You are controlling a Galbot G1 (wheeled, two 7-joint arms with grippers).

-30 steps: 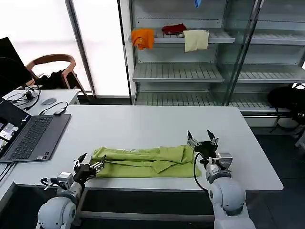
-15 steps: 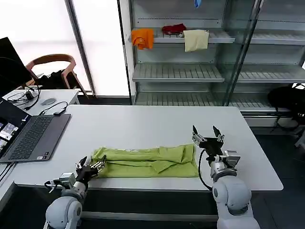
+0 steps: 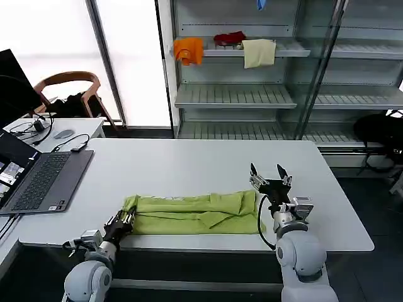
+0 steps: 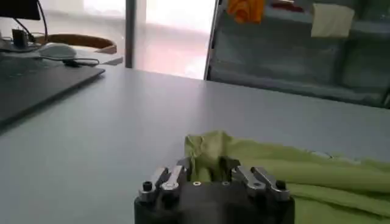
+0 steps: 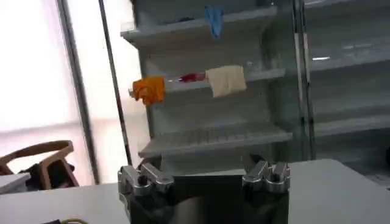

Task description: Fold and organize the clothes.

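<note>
Gripping the shirt's left end: left gripper [image 3: 124, 220] clenched on T-shirt [image 3: 195, 212] near the table's [image 3: 189, 163] front edge.
Right gripper [image 3: 267, 177] spread wide, raised well clear of the shirt's right end. Bare tabletop beyond; laptop [image 3: 38, 179] well left, shelves [image 3: 252, 94] behind.

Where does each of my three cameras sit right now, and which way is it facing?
Head view: on the head, looking forward and down at the table, T-shirt, left gripper and right gripper.
Left wrist view: low over the table, facing the T-shirt end, left gripper in front.
Right wrist view: level, facing the shelves, right gripper in front.
Shared: every view catches the orange cloth and cream cloth.
</note>
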